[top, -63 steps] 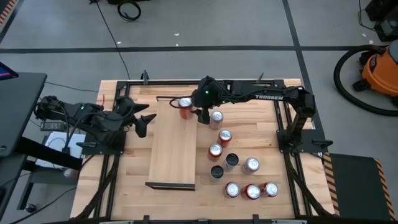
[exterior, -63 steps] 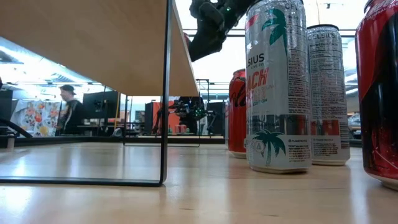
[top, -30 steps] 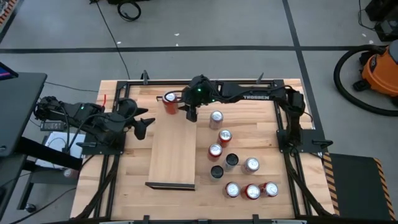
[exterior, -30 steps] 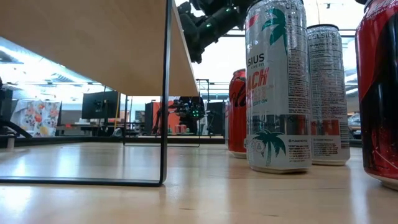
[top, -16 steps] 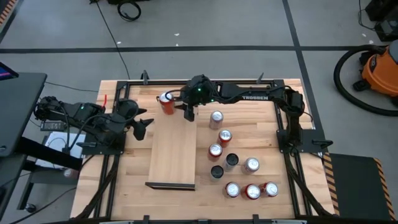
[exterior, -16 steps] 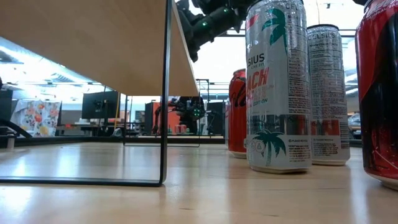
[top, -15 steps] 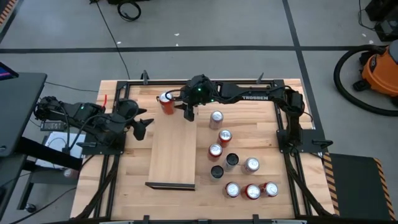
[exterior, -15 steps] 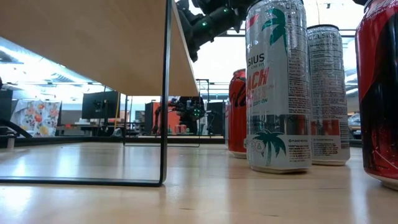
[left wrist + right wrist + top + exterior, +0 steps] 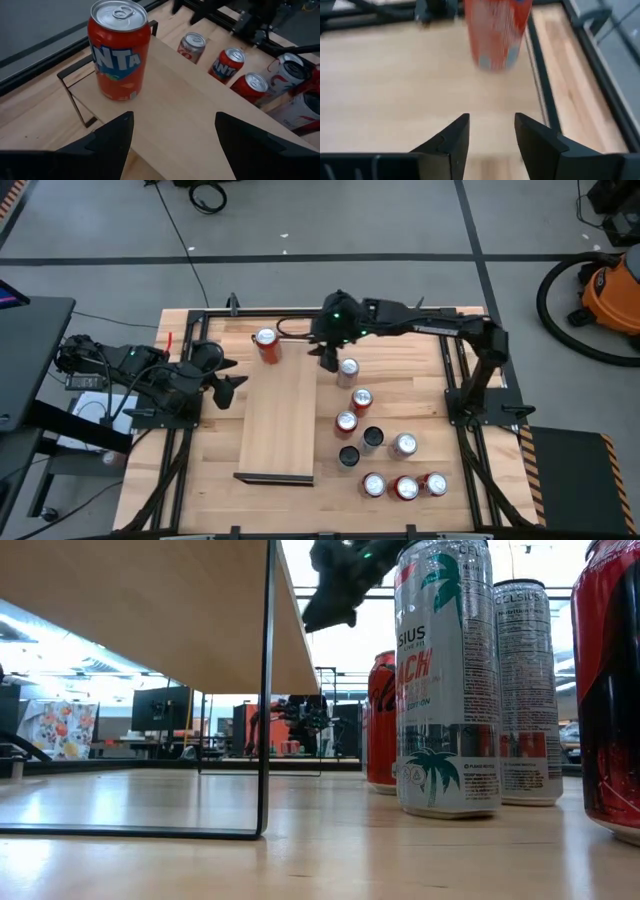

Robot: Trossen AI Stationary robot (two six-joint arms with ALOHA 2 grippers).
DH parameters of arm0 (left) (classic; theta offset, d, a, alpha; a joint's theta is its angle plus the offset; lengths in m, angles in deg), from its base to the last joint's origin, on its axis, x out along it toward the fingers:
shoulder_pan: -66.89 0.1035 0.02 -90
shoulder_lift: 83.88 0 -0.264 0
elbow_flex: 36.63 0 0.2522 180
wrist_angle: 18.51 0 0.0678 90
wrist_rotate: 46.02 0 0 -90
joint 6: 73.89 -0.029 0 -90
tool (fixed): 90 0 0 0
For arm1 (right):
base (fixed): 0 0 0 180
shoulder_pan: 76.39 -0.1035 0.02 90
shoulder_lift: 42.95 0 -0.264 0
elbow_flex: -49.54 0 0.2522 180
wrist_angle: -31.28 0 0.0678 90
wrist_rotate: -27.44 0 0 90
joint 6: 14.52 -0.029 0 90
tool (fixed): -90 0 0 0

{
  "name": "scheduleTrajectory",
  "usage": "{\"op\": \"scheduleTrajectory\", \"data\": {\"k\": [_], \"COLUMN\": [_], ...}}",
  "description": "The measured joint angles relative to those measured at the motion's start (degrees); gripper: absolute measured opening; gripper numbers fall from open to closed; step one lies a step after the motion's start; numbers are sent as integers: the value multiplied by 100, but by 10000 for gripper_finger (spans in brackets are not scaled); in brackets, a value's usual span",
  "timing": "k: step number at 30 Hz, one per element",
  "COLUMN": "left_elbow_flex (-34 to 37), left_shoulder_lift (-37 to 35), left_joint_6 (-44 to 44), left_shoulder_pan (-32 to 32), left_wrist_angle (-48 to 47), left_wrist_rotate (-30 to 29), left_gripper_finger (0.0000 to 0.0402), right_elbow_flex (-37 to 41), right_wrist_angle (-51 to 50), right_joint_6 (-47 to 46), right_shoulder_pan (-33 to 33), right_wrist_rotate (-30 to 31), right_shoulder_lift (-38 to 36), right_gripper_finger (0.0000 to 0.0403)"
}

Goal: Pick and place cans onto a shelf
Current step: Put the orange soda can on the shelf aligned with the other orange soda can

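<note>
Now the right end effector [image 9: 328, 361] has let go, empty and slightly open, backing from the Fanta can [image 9: 266, 344] on the shelf [image 9: 280, 420].

blurred orange can [image 9: 496, 35] upright on the light wooden shelf [image 9: 395, 85], beyond the empty right gripper [image 9: 491, 131]

The wooden tabletop [image 9: 210, 480] carried the shelf [image 9: 281, 420] at frame centre, an orange Fanta can [image 9: 266, 343] upright on the shelf's upper-left corner, and nine cans [image 9: 372, 439] standing right of it.
</note>
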Motion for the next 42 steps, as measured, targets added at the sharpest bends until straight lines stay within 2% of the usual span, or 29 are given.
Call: {"op": "scheduleTrajectory", "data": {"k": [4,8,13,18,23,32,42], "left_elbow_flex": [0,0,0,-1,-2,-2,-2], "left_shoulder_lift": [0,0,0,-85,-259,-495,-490], "left_joint_6": [-207,-449,-618,-983,-1515,-1637,-1613], "left_shoulder_pan": [0,105,309,443,534,542,542], "left_wrist_angle": [2,2,2,5,-4,-15,-53], "left_wrist_rotate": [-13,-13,-10,389,700,824,827], "left_gripper_finger": [290,290,290,290,290,290,290], "right_elbow_flex": [-2,-2,-2,48,256,880,1578], "right_wrist_angle": [-959,-1873,-2678,-3344,-3108,-2774,-2320], "right_joint_6": [-226,-754,-1323,-1959,-2514,-3309,-3447], "right_shoulder_pan": [-84,-284,-799,-1155,-1301,-1441,-1501], "right_wrist_rotate": [-309,-474,-117,285,466,1132,1141], "right_shoulder_lift": [-181,-197,-233,-301,-295,-291,-291], "right_gripper_finger": [190,233,288,314,323,352,371]}}
